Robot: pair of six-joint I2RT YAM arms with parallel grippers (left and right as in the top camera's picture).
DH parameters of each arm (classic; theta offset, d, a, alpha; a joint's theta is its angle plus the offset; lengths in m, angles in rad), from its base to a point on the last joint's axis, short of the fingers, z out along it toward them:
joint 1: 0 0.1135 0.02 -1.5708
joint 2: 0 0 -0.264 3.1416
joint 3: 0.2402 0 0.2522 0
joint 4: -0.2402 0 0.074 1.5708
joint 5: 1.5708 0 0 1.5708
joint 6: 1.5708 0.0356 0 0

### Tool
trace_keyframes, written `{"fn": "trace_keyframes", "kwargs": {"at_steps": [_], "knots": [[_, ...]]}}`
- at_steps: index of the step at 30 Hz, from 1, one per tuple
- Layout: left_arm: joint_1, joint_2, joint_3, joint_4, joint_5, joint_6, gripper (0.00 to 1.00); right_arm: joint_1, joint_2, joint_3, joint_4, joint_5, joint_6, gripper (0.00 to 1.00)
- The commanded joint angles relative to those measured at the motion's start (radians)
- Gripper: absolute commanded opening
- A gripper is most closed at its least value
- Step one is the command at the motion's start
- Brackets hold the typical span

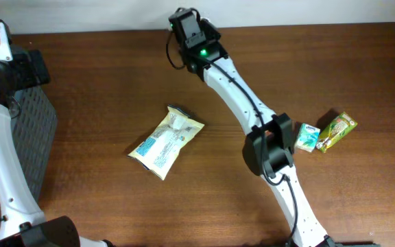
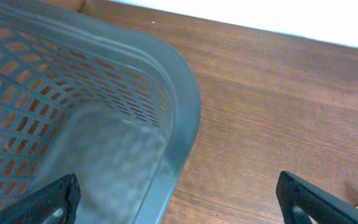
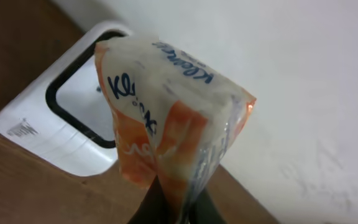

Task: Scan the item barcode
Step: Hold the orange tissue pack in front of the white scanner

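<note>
Scanning is in hand: right gripper [image 3: 173,200] clamps the tissue pack [image 3: 166,118] beside the white scanner [image 3: 55,134], left gripper [image 2: 182,205] open over the basket [image 2: 185,106]. Next, I judge, the barcode must face its window.

1. Cut off at bottom edge, right wrist view: lower end of tissue pack [image 3: 166,118].
2. Partly hidden behind it, left of frame: white scanner [image 3: 48,124].
3. Cropped at left edge overhead: grey basket [image 1: 36,130].
4. Too small to read, right of overhead: two packets [image 1: 334,132].
5. Only fingertips shown, bottom corners: left gripper [image 2: 176,186].
</note>
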Motion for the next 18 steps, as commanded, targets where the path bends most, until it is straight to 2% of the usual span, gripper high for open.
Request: {"fn": "trace_keyframes", "kwargs": {"at_steps": [1, 12, 15, 18], "knots": [[0.004, -0.017, 0.006, 0.0, -0.003, 0.016, 0.99, -0.028, 0.042, 0.014, 0.047, 0.037, -0.101, 0.04], [0.004, -0.017, 0.006, 0.0, -0.004, 0.016, 0.99, -0.046, 0.057, -0.01, -0.01, -0.049, -0.101, 0.04], [0.004, -0.017, 0.006, 0.001, -0.004, 0.016, 0.99, -0.042, 0.057, -0.024, -0.018, -0.049, -0.233, 0.04], [0.004, -0.017, 0.006, 0.001, -0.004, 0.016, 0.99, -0.033, 0.057, -0.024, -0.017, -0.05, -0.274, 0.04]]}}
